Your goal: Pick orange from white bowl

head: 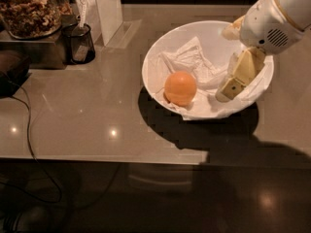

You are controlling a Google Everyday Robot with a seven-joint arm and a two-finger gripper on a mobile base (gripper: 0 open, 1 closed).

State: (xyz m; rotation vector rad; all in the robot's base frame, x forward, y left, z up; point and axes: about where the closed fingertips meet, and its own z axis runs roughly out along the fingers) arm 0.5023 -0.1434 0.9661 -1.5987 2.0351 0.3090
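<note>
Orange (180,88): round, no long axis shown; seated at 8 o'clock in bowl (160,52).
Gripper (228,89): held at 4 o'clock inside bowl; fully open.

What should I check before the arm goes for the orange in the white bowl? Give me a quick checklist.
1. Orange lies in the white bowl, in full view: ok.
2. Tool lined up on the orange: not ok. It hangs at the bowl's right side in the view, apart from the fruit.
3. Way from tool to orange: ok, only the crumpled paper lies between.
4. Tool free of the paper: cannot tell whether they touch.
5. Bowl sits level on the counter: ok.
6. Jar of nuts and black cup away from the bowl: ok, both at far left.
</note>
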